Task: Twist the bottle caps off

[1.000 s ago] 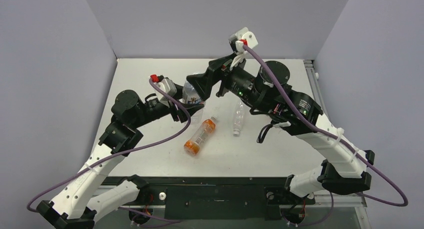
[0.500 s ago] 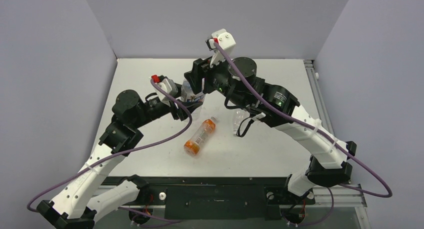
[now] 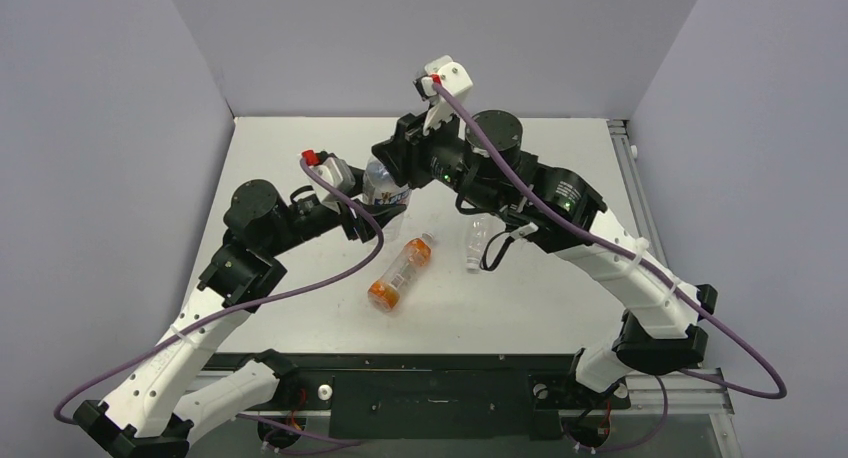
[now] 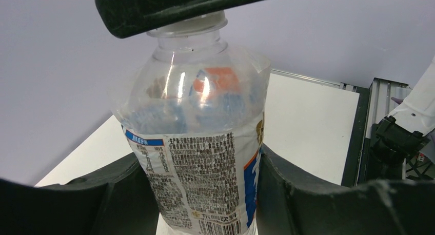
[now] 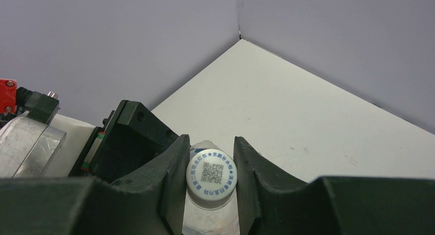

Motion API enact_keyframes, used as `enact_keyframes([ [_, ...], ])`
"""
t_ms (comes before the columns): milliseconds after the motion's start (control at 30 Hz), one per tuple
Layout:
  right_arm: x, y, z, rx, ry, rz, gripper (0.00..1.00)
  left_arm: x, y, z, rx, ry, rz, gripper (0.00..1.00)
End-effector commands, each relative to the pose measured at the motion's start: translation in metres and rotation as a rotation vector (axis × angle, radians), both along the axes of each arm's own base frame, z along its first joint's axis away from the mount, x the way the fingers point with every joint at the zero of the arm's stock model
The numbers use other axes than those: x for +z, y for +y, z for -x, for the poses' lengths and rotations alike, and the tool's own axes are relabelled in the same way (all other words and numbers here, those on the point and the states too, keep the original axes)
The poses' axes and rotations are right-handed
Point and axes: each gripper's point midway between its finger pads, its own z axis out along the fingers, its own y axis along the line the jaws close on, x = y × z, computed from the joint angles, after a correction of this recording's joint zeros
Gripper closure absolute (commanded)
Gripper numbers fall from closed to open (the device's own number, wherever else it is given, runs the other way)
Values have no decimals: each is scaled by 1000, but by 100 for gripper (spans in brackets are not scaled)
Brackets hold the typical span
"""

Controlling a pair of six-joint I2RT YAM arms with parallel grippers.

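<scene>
A clear labelled bottle (image 4: 197,142) is held upright in the air above the table, and my left gripper (image 4: 205,194) is shut on its body. Its whitish bottle cap (image 5: 211,174), printed with a blue code, sits between the fingers of my right gripper (image 5: 210,158), which reaches in level from the right and is shut on it. In the top view the right gripper (image 3: 392,160) sits over the bottle (image 3: 385,193), right beside the left gripper (image 3: 376,212). In the left wrist view a right finger (image 4: 179,4) covers most of the cap (image 4: 192,25).
An orange bottle (image 3: 398,274) with a whitish cap (image 3: 426,240) lies on its side mid-table. A small clear bottle (image 3: 476,240) lies to its right, partly under the right arm. Grey walls close off the table on the left, the back and the right.
My right arm came down a little over the upright bottle, and its jaws closed on the cap. The left arm and the bottle it holds stayed put.
</scene>
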Motion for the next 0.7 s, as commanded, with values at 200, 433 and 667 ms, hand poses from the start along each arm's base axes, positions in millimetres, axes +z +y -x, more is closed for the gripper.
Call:
enact_keyframes([
  [200,75,-29,80,593,-219,-288,100,35,-17,72,-361,61,127,86],
  [433,96,-44,107,802,-247,-356,100,21,-24,103,-566,192,82,85],
  [667,66,-71,31,394,-172,-277,100,21,-22,89,-487,120,69,88],
])
